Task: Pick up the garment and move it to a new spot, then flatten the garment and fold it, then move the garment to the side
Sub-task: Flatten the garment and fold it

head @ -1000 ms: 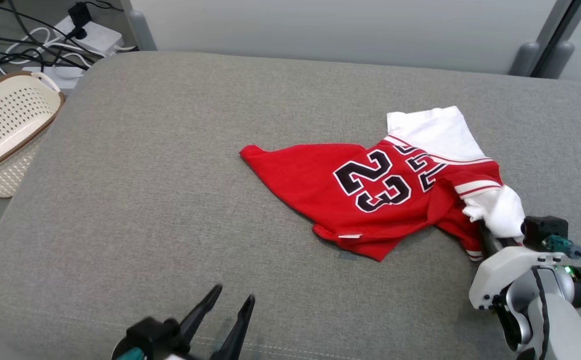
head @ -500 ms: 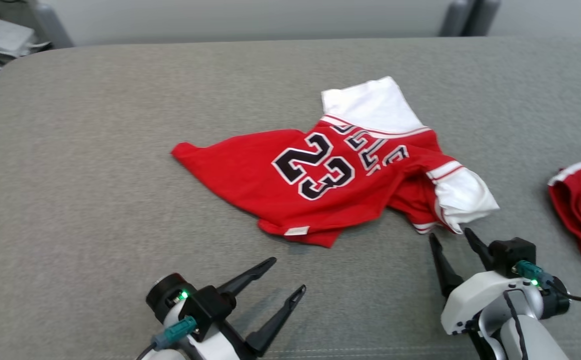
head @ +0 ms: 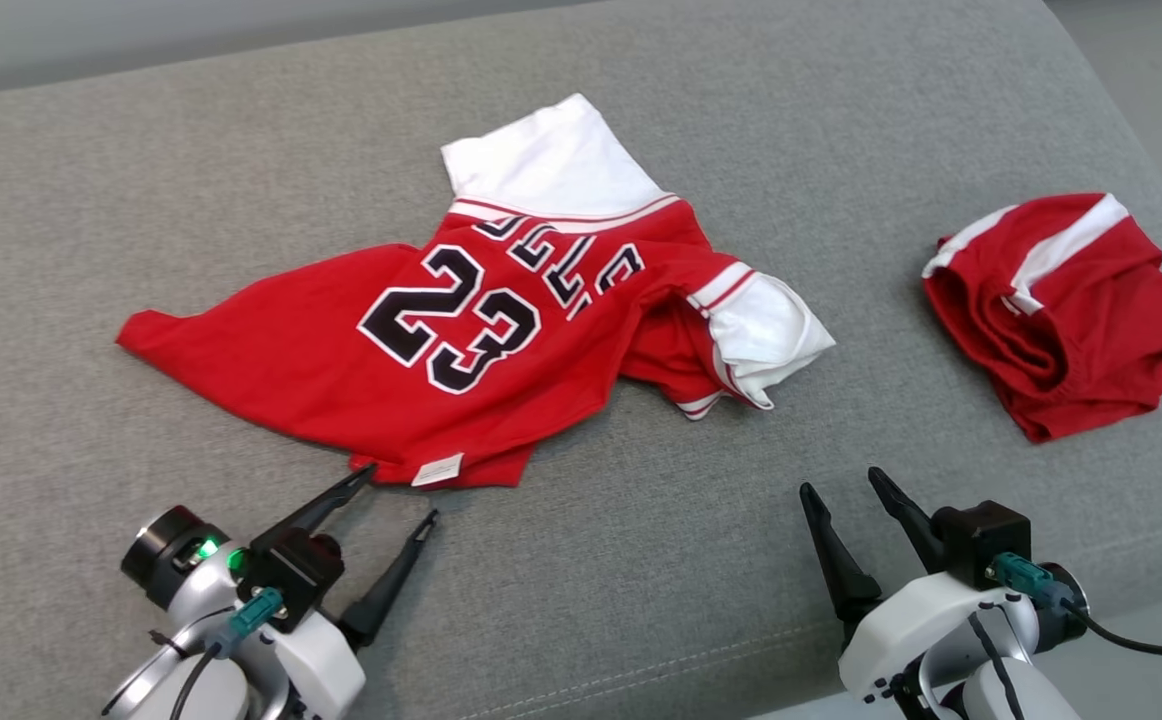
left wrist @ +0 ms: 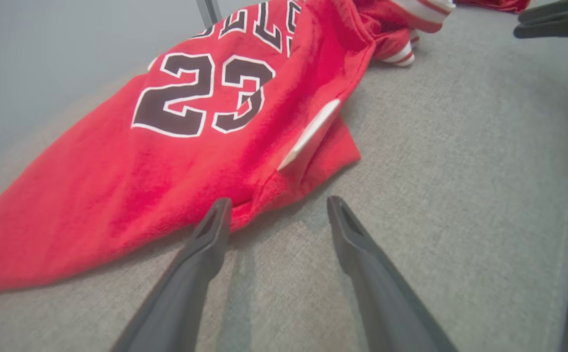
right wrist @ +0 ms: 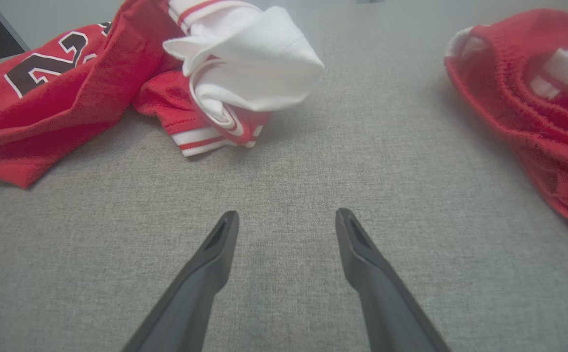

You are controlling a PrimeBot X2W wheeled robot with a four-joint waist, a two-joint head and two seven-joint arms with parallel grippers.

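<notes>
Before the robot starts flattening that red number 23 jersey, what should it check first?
1. Left jaws open and empty: ok.
2. Right jaws open and empty: ok.
3. Left fingertip at the jersey hem: ok. Whether it touches the cloth: cannot tell.
4. Jersey lying flat: not ok. The white sleeve is bunched and a hem corner is turned over.
5. Second red garment lying apart from the jersey: ok.

Crumpled red shorts, white stripes, on grey cushion near right edge.
</notes>
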